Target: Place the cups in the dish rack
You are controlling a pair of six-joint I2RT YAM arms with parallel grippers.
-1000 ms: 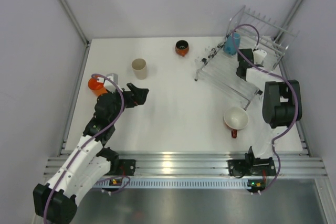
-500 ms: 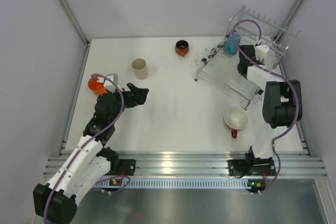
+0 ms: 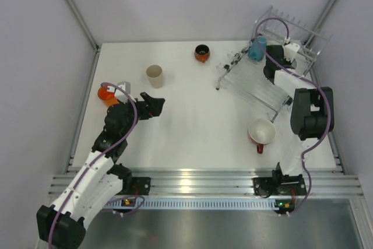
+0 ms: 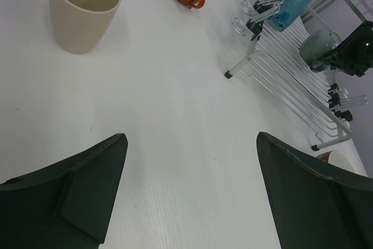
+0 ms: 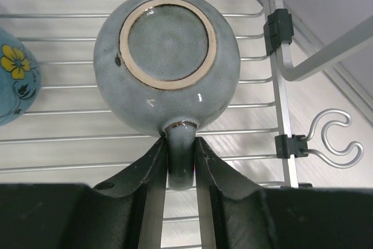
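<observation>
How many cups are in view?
6. Orange cup far left; beige tumbler and dark-and-orange cup farther back; red mug near the dish rack; light blue cup and grey mug on it.

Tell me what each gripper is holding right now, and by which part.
The right gripper grips the handle of the grey mug, which is upside down over the dish rack. The left gripper is open, holding nothing.

The right gripper [image 5: 180,147] is pinching the handle of the upturned grey mug [image 5: 168,56], just ahead of it over the dish rack [image 5: 281,103]. A light blue cup [image 5: 14,80] is showing ahead-left.
</observation>
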